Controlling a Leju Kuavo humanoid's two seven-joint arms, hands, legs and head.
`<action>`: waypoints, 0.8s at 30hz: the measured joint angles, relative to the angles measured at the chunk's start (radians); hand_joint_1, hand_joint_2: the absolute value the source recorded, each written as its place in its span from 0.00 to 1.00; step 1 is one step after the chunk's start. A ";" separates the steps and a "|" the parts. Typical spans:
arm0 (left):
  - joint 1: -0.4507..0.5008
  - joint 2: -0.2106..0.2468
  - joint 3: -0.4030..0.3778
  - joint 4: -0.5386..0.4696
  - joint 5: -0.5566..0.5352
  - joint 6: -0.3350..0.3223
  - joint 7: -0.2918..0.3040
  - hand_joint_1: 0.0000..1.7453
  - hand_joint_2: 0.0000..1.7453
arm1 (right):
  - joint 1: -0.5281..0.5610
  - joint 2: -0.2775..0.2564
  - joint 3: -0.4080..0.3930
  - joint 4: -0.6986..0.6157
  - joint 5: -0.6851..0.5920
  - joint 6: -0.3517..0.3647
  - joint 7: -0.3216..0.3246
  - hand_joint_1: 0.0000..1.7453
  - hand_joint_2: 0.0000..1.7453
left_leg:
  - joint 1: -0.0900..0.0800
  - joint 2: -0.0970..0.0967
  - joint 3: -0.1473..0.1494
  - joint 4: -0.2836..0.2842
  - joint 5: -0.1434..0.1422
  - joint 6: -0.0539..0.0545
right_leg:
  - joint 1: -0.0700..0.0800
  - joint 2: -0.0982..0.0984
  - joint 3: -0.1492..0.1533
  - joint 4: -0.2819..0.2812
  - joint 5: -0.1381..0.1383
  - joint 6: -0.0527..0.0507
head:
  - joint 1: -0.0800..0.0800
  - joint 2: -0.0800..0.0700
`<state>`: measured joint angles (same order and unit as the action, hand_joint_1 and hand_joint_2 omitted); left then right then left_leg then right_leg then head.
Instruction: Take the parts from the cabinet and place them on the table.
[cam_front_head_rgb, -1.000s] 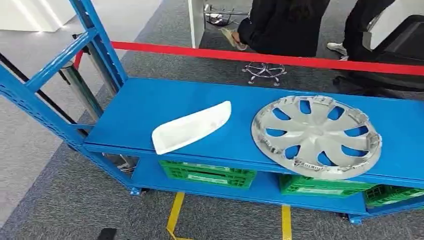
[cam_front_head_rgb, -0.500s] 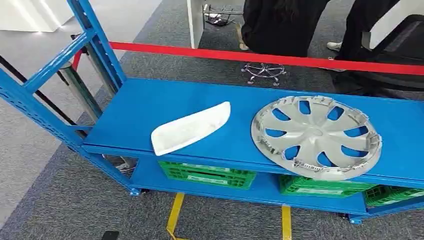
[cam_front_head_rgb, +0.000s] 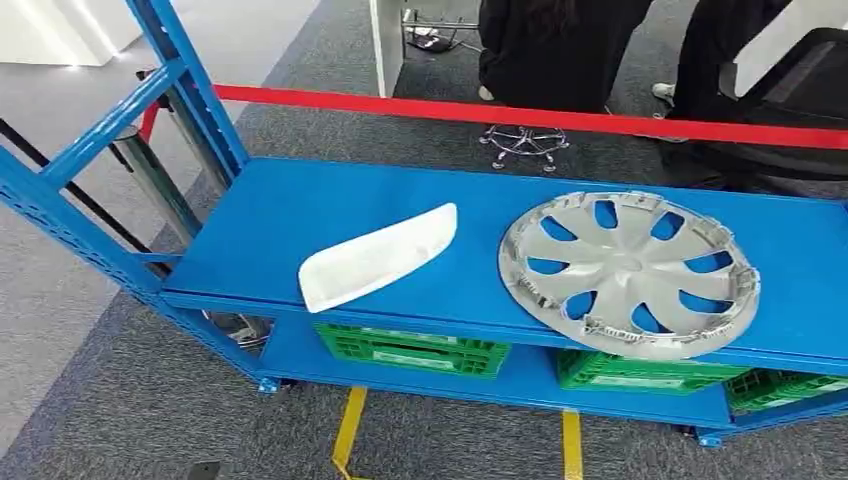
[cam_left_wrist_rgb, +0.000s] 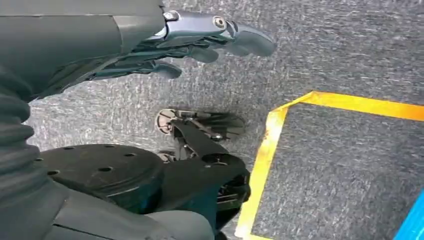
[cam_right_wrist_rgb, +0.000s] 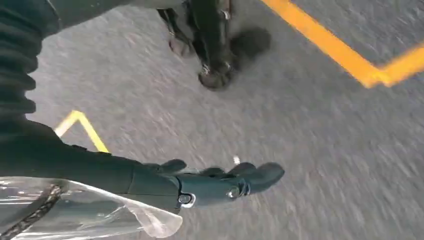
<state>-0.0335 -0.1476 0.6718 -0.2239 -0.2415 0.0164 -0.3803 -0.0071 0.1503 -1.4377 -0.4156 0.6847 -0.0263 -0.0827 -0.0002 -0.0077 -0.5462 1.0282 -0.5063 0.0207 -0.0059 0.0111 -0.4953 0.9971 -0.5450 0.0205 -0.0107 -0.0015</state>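
So the robot is standing in front of the blue shelf unit (cam_front_head_rgb: 300, 215) with nothing picked up yet; I'd call this the approach stage, before any reaching.

Going left to right on the upper shelf: the white curved panel (cam_front_head_rgb: 378, 256) is lying flat at about 9 o'clock from shelf centre, angled, with its wider end hanging right at the front lip. My guess is it's been parked near the edge so a hand coming from the front can get under it. Well apart from it, at roughly 3 o'clock, the silver hubcap (cam_front_head_rgb: 629, 272) is lying flat too, its near rim poking slightly past the front edge, again handy for a front grab. Underneath, on the lower shelf, green crates (cam_front_head_rgb: 413, 347) are sitting side by side.

At 12 o'clock, beyond a red barrier tape (cam_front_head_rgb: 520, 117), people in dark clothes are standing by.

Both arms are hanging down over grey carpet with yellow floor tape (cam_left_wrist_rgb: 265, 150). The left hand (cam_left_wrist_rgb: 195, 42) is holding nothing, fingers stretched out loosely and slightly apart. The right hand (cam_right_wrist_rgb: 220, 182) is also carrying nothing, fingers extended and relaxed.

Makes sense while walking up: arms low, hands free. The panel looks like the easier first grab, light and close to the edge.
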 joint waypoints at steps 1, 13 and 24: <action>0.000 0.000 0.004 0.000 -0.001 0.000 0.000 0.00 1.00 | -0.005 -0.010 -0.004 0.019 0.004 -0.001 -0.013 0.00 1.00 | 0.000 0.000 0.001 0.000 0.000 0.000 | 0.000 -0.001 -0.002 0.000 0.000 0.000 | 0.000 0.000; 0.006 -0.003 0.062 0.000 0.001 0.036 -0.015 0.00 1.00 | -0.027 -0.003 -0.031 -0.171 -0.102 -0.075 -0.577 0.00 1.00 | -0.001 0.000 0.001 0.000 -0.001 0.001 | -0.001 -0.001 -0.001 0.000 -0.001 0.000 | 0.001 0.000; 0.005 -0.013 0.085 0.000 -0.044 0.032 -0.024 0.00 1.00 | 0.009 0.138 0.021 -0.727 -0.367 -0.025 -0.618 0.00 1.00 | -0.001 -0.001 0.001 0.000 0.000 0.001 | -0.001 -0.002 0.001 0.000 -0.001 0.000 | 0.000 0.000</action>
<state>-0.0285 -0.1602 0.7572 -0.2239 -0.2857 0.0485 -0.4044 0.0022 0.2883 -1.4170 -1.1422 0.3177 -0.0513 -0.7004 -0.0011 -0.0085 -0.5451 1.0281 -0.5068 0.0213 -0.0072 0.0096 -0.4948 0.9972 -0.5459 0.0202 -0.0107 -0.0015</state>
